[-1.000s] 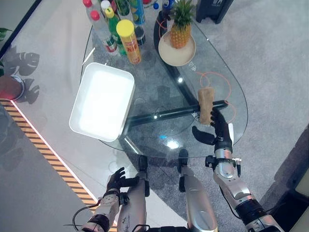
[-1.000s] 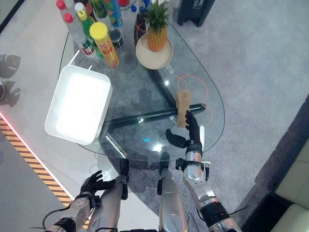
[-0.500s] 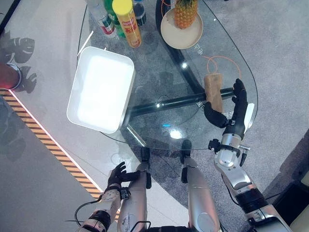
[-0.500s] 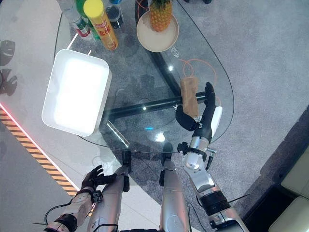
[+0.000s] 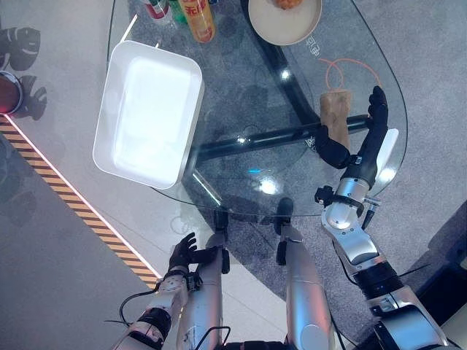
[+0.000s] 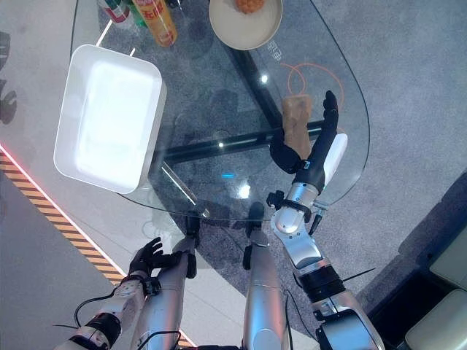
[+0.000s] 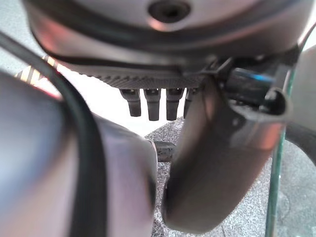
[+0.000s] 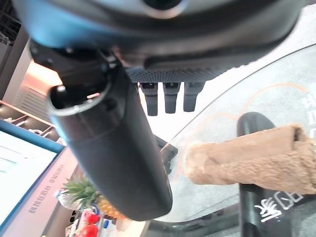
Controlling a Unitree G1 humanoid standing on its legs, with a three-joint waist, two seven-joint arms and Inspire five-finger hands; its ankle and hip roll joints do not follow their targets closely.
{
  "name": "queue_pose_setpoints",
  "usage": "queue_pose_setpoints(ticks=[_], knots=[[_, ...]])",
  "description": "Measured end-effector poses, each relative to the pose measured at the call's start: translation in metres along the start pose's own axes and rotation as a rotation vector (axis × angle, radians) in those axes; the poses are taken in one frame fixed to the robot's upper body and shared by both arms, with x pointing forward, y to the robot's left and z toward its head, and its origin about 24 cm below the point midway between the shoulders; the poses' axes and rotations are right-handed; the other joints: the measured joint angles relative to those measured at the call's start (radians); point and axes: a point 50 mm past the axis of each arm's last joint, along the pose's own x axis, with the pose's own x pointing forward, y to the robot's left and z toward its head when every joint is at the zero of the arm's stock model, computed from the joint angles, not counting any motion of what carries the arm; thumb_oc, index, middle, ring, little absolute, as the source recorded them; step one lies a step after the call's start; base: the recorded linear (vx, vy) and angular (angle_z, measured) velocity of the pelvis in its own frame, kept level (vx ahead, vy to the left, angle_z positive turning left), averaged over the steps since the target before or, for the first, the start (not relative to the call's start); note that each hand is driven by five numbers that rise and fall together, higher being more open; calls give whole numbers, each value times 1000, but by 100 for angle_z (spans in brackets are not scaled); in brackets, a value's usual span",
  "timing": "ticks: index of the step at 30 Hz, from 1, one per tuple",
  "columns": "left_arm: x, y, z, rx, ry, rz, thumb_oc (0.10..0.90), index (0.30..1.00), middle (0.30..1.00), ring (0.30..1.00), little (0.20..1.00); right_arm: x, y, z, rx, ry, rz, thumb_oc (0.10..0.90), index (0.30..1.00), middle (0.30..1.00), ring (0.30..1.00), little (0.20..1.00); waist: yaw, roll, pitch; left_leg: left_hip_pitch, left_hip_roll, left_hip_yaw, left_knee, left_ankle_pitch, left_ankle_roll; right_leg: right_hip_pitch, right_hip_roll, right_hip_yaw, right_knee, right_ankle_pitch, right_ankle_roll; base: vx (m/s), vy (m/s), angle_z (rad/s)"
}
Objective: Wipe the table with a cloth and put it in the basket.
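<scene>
Far left, on the floor, a black-and-yellow striped strip (image 5: 69,203) runs diagonally past the glass worktop (image 5: 241,95). The left hand (image 5: 184,253) hangs low by the robot's side, below the worktop's near edge and well apart from everything on it; its fingers (image 7: 151,102) are relaxed and spread, holding nothing.

On the worktop's left part sits a white rectangular basket (image 5: 148,111), overhanging the glass edge a little, with nothing visible inside it. Beyond the basket, at the far edge, stand a yellow-and-red can (image 5: 198,13) and some bottles (image 6: 115,10), cut off by the frame. Further right at the far edge is a cream plate (image 5: 285,16) with a fruit on it, mostly out of frame. A dark bar of the worktop's frame (image 5: 270,136) shows through the glass, running from below the basket toward the right.

On the worktop's right part lies the cloth (image 5: 336,117), a tan roll, on top of an orange loop drawn on the glass (image 5: 349,70). The right hand (image 5: 363,149) stands edge-on beside the cloth: its straight fingers (image 5: 376,115) rise along the cloth's right side, its thumb (image 5: 330,149) reaches out at the cloth's near end, and the hand is open, not closed round the roll. Whether it touches the cloth cannot be told. The glass between cloth and basket holds no objects.
</scene>
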Motion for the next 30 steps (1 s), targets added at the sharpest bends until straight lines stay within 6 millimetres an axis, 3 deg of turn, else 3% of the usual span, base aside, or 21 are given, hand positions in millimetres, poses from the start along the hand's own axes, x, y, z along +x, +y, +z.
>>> queue_pose_setpoints(ticks=[5, 14, 30], knots=[[1, -1, 5, -4, -15, 5, 800, 900, 900, 900, 900, 0, 0, -4, -15, 22, -10, 800, 900, 900, 900, 900, 1, 2, 1, -30, 0, 0, 5, 0, 0, -34, 0, 2, 12, -1, -2, 0, 0, 0], [1, -2, 10, -6, -32, 0, 800, 900, 900, 900, 900, 1, -3, -27, -85, 143, -60, 800, 900, 900, 900, 900, 6, 3, 1, -60, 0, -1, 14, 0, 0, -59, -1, 1, 15, -2, -2, 0, 0, 0], [1, -5, 14, 6, -49, -17, 800, 900, 900, 900, 900, 7, 0, -27, -37, 206, -62, 800, 900, 900, 900, 900, 19, 3, 1, -75, 0, -5, 19, 0, 0, -70, -1, -3, 16, -1, -2, 0, 0, 0]])
